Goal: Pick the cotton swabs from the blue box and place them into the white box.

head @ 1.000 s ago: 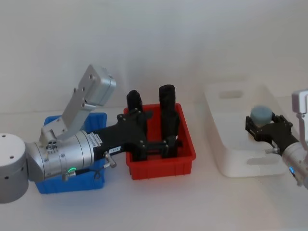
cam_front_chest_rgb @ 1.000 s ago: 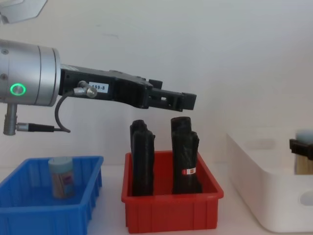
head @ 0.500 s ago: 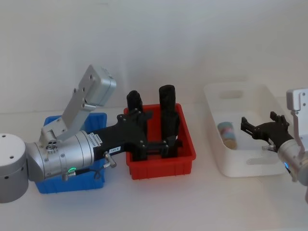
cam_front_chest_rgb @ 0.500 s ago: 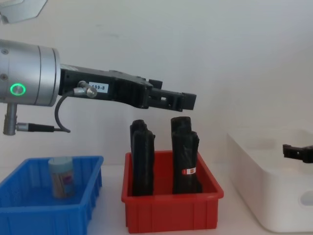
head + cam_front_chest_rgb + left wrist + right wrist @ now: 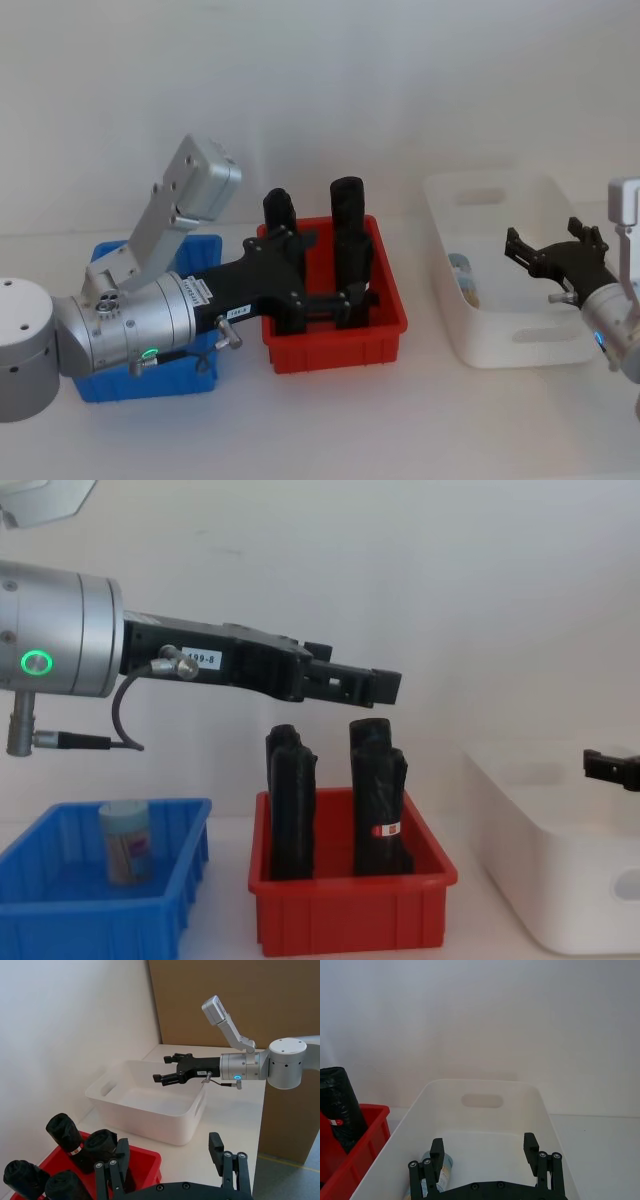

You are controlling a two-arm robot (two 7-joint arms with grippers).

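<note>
The task looks about half done, as far as I can judge. Just below the right end effector (image 5: 542,243), a little toward its left side, one tub of cotton swabs (image 5: 462,275) is already inside the white box (image 5: 505,345). It appears to lie on its side on the floor of the box, close to the wall that faces the red bin (image 5: 335,350). Well away from this end effector, beyond the red bin with its tall black objects (image 5: 347,215), a second tub (image 5: 125,842) stands upright in the blue box (image 5: 90,920). This one is not yet moved, so at least one more transfer is left.

The right end effector hovers over the open top of the white box. Its fingers are spread wide, nothing is between them, and they touch neither the tub nor the box walls.

The left end effector (image 5: 320,303) hangs above the red bin, near the tops of the black objects. Its fingers are also spread apart and hold nothing. The blue box lies behind it, under its arm. All three boxes stand on the table (image 5: 400,420).
</note>
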